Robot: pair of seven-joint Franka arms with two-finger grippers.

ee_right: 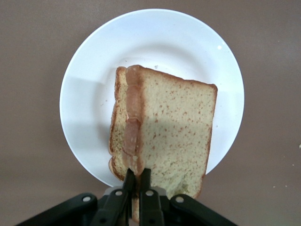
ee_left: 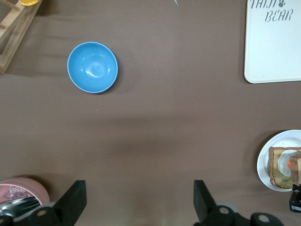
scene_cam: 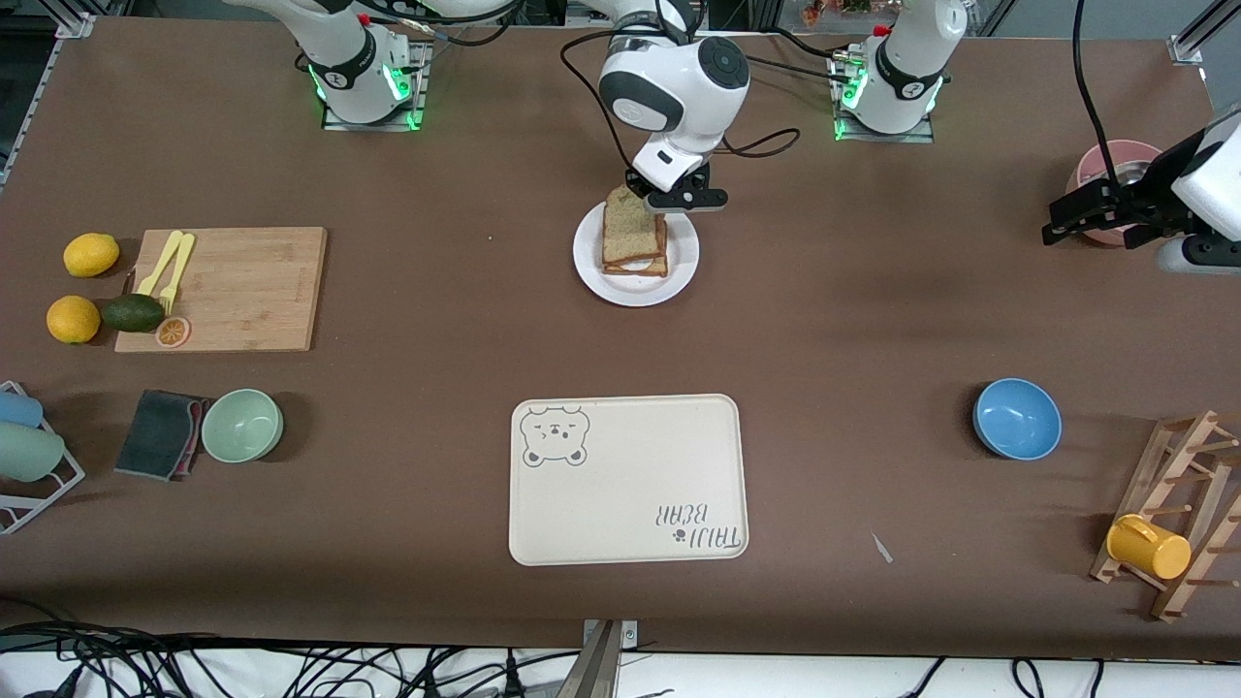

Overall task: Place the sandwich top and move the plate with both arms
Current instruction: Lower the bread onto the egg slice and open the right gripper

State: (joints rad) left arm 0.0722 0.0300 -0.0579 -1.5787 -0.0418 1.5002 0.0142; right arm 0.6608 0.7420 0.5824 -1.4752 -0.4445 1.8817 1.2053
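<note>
Right gripper (scene_cam: 648, 199) hangs over the plate's (scene_cam: 591, 276) edge nearest the arm bases, fingers pinched tight on the crust of the sandwich top (scene_cam: 628, 231). Slice is tilted, one edge up in the jaws, its lower edge down at the bread slice with the egg (scene_cam: 648, 266) lying flat on the plate; can't tell if they touch. Right wrist view: speckled tan slice (ee_right: 176, 132) fills the middle, crust clamped between the two thin fingertips (ee_right: 128, 181), white plate (ee_right: 89, 61) under it.

Plate sits mid-table, near the bases' side, farther from the front camera than the cream bear-print tray (scene_cam: 630, 485).

Left gripper (scene_cam: 1086, 215) waits at the left arm's end of the table, over the pink bowl (scene_cam: 1115, 160), fingers spread wide with nothing between them. Left wrist view shows both open fingers (ee_left: 70, 200), the blue bowl (ee_left: 92, 67), a tray corner (ee_left: 273, 52), the plate rim (ee_left: 265, 160).

Elsewhere: cutting board (scene_cam: 242, 291), two lemons (scene_cam: 91, 254), an avocado (scene_cam: 133, 312), a green bowl (scene_cam: 242, 425), a yellow cup (scene_cam: 1149, 548) on the wooden rack (scene_cam: 1188, 485).
</note>
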